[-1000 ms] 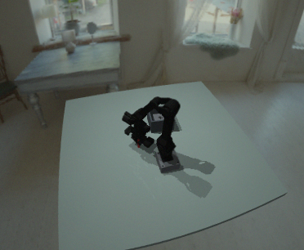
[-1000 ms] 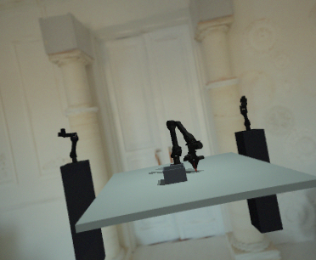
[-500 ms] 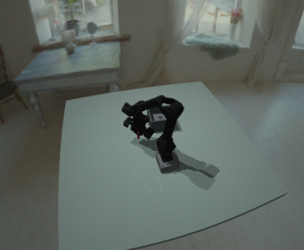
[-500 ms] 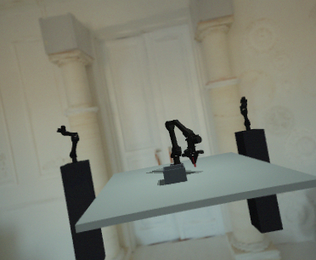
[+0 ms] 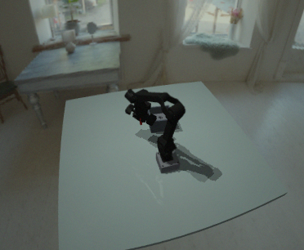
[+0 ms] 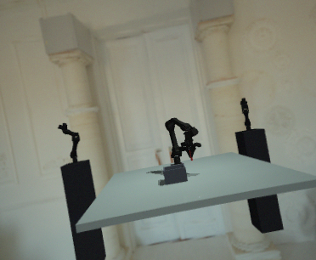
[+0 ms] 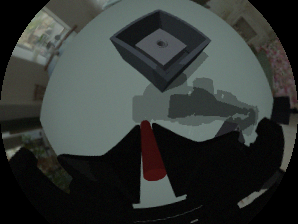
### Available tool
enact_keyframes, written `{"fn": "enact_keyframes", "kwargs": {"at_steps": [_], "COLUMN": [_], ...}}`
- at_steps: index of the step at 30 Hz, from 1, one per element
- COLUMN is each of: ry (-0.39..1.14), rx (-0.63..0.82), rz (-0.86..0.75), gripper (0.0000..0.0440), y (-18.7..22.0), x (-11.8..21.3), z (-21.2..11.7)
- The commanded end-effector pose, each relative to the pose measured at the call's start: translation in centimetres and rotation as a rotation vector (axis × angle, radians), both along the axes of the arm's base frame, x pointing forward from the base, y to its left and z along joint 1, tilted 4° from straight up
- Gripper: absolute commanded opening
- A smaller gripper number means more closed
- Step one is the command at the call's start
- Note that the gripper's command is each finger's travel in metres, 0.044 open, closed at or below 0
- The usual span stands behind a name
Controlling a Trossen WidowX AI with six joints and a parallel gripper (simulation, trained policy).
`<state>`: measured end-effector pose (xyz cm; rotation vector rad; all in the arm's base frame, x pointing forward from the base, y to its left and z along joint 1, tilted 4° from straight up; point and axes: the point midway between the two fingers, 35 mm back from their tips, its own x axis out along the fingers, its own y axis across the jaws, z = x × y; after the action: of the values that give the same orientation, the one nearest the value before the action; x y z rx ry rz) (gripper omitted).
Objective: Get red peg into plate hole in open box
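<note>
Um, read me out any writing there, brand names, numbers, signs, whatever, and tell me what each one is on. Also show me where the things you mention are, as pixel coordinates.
There are none I can read.
Black robot arm [image 5: 174,116] [image 6: 173,135]: no legible text.
Dark grey open box [image 7: 142,60]: no lettering visible.
Red cylindrical peg [image 7: 152,160]: no lettering visible.

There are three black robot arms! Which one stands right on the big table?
The middle arm in the exterior view stands on the table; the other two stand on tall dark pillars.
</note>
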<state>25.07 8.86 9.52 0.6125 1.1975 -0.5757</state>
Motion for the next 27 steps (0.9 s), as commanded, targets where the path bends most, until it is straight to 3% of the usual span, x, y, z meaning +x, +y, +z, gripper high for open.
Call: {"fn": "enact_keyframes", "kwargs": {"at_steps": [1, 27], "ry": [-0.013, -0.040], "rx": [-0.018, -0.055], "rz": [-0.021, -0.203], "gripper": [0.0000, 0.0000], "y": [-1.5, -10.9], "x": [1.1, 6.4], "z": [0.7, 0.8]}}
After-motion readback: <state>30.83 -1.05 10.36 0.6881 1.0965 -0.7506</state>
